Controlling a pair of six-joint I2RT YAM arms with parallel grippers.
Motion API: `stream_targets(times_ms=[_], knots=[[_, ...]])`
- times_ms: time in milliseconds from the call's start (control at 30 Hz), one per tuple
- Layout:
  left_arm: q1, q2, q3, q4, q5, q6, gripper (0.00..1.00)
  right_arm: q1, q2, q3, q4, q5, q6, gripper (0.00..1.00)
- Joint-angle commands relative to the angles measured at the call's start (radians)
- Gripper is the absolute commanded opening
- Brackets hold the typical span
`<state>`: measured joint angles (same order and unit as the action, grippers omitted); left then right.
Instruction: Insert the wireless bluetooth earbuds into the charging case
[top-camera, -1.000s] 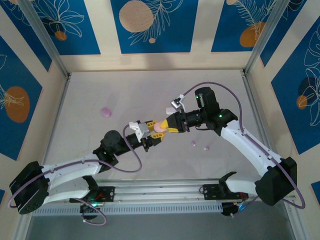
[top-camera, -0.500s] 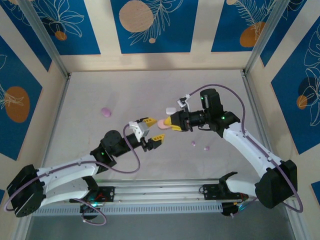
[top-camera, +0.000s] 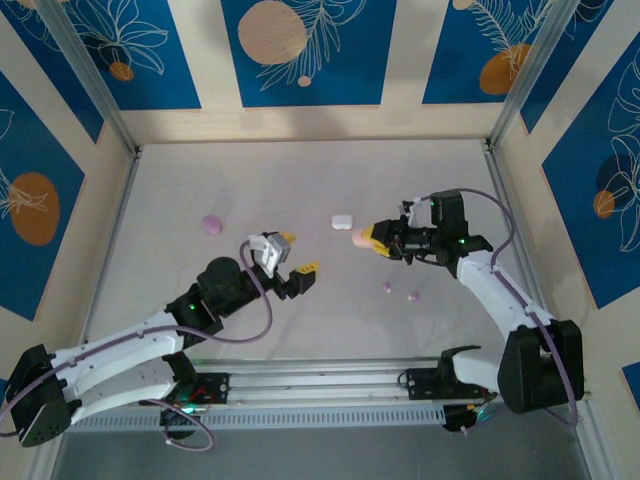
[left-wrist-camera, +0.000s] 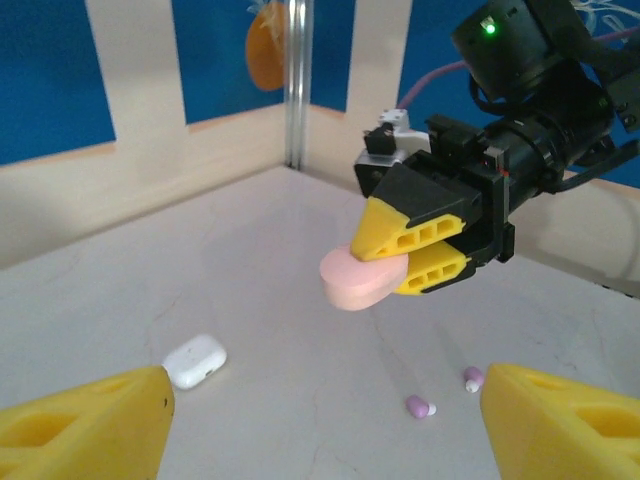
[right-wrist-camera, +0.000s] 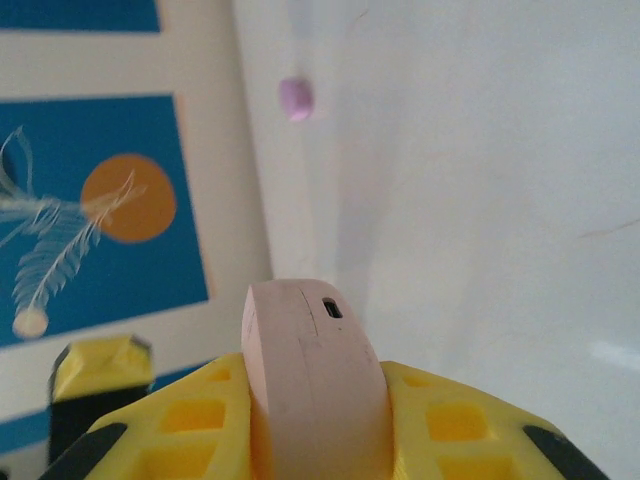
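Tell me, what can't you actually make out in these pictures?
1. The pink case: lower part hidden inside the right gripper, right wrist view.
2. The two earbuds: too small to tell shape, top view.
3. The lilac case: blurred, open or shut unclear, right wrist view.
4. The left gripper: fingers cut off by the bottom edge, left wrist view.

Table: plain pale grey. Walls: cream, blue panels with orange discs and white leaf outlines. Charging case in right gripper: pale pink; fingers yellow. Second case, one o'clock of centre: white. Third case, nine o'clock: lilac. Earbuds, four o'clock: lilac, white-tipped. Arms: white, black joints, purple cables.
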<state>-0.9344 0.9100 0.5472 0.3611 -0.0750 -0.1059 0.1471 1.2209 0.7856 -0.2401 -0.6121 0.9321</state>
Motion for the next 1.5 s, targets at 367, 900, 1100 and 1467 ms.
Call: stream_targets(times_ms=[367,900,1100,1467], knots=[[0.037,0.006,0.131,-0.330,-0.112,-0.115,1.00,-0.076,0.397,0.145,-0.040,0.066,-0.206,0.17],[0.098,-0.002,0.125,-0.367,-0.080,-0.140,1.00,-0.069,0.714,0.389,-0.091,0.105,-0.289,0.21],[0.109,-0.003,0.123,-0.364,-0.066,-0.140,1.00,-0.061,0.789,0.433,-0.083,0.072,-0.295,0.22],[0.117,0.005,0.120,-0.351,-0.057,-0.153,1.00,-0.060,0.801,0.455,-0.138,0.132,-0.326,0.36]])
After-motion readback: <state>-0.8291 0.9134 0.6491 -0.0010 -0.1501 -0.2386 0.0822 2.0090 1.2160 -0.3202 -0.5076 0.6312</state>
